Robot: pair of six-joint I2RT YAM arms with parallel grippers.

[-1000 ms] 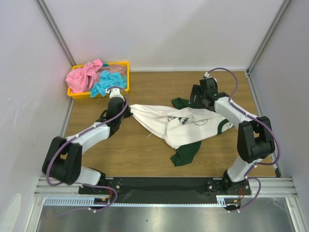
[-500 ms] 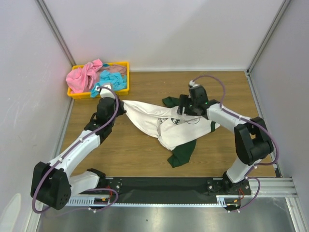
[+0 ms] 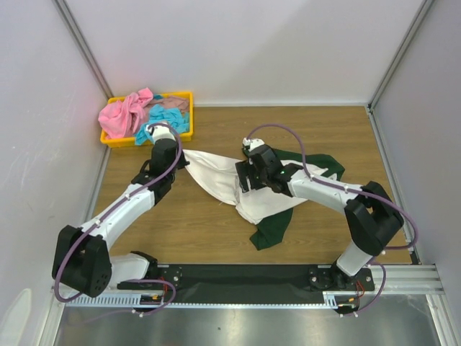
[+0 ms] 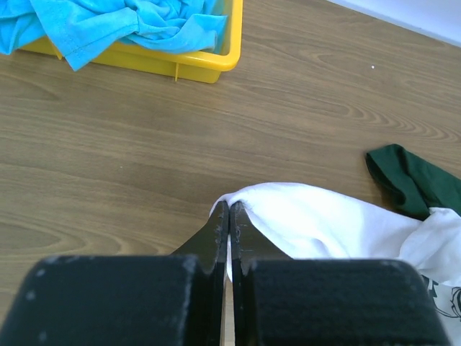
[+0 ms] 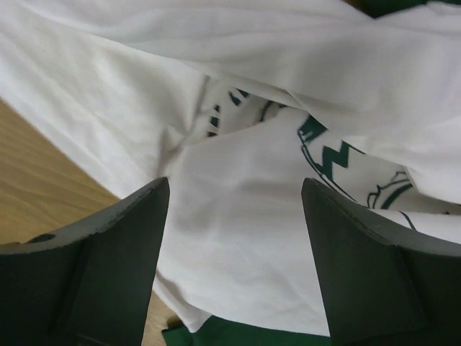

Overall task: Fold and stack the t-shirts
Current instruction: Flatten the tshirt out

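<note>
Left tool [image 4: 229,210] clamps a rumpled edge of the white t-shirt [image 4: 310,220]; right tool [image 5: 234,191] gapes over its creased cloth.

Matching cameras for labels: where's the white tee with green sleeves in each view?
Top external: white tee mid-table, between the two arms.
Left wrist: white tee lower right, its corner pinched by the left gripper.
Right wrist: white tee fills nearly the whole frame.
Shared landmark: wooden table, visible in all three.
</note>
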